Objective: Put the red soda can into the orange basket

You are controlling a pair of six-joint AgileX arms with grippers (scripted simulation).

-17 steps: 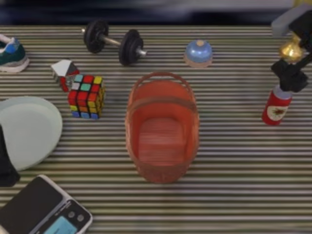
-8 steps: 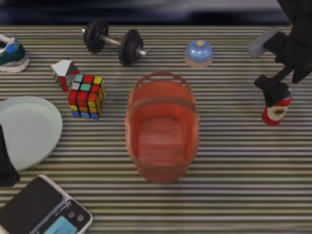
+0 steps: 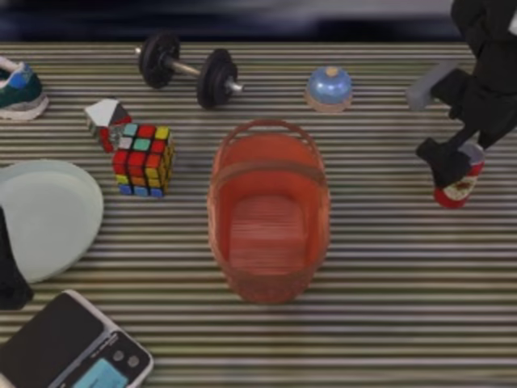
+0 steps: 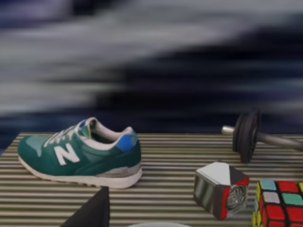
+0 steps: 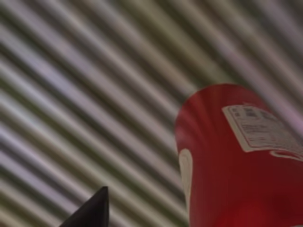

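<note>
Our right gripper [image 3: 452, 162] hangs over the red soda can [image 3: 459, 186], its fingers covering the can's top; we cannot tell whether they grip it. The can stands upright at the table's right side, well apart from the orange basket [image 3: 269, 212] at the centre.

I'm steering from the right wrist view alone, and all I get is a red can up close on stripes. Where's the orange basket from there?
Observer: In the top view the orange basket stands mid-table, to the left of the red soda can and apart from it.
Operator: Anything between them?
Observer: Only bare striped table. The blue bell sits farther back.
Operator: Where's my gripper?
Observer: The right gripper is down over the can's top, with the can standing on the table. The left arm is parked at the table's left edge.
</note>
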